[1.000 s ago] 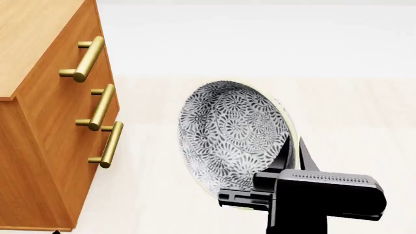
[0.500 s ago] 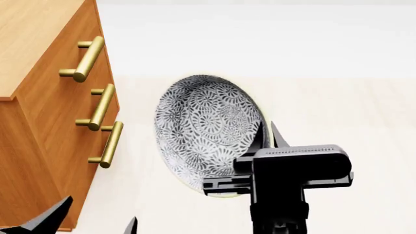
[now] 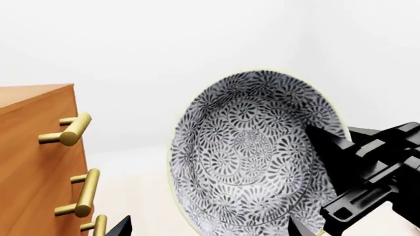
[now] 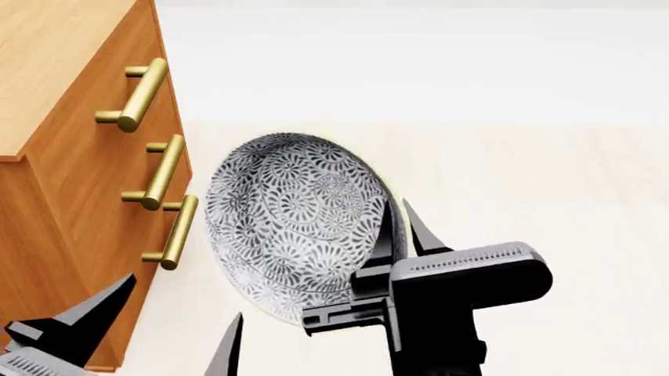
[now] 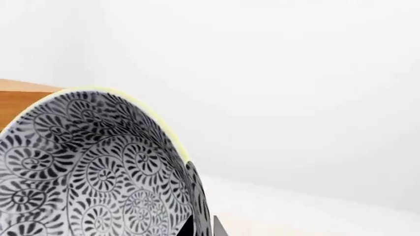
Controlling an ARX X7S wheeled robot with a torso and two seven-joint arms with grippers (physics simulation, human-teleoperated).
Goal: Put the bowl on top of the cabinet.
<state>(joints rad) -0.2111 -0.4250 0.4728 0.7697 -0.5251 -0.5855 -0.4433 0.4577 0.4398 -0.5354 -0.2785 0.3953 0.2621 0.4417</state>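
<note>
Moved: bowl (image 4: 293, 223) carried closer to cabinet (image 4: 74, 196).
Right gripper (image 4: 403, 227): pinching bowl's rim, bowl tilted on edge.
Left gripper (image 4: 172, 321): spread, below.

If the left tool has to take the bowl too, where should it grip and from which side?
Probably the bowl's rim on the cabinet side, opposite the right tool, which pinches the far rim. The bowl is tipped on edge, so that thin rim faces the open left tool below it.
</note>
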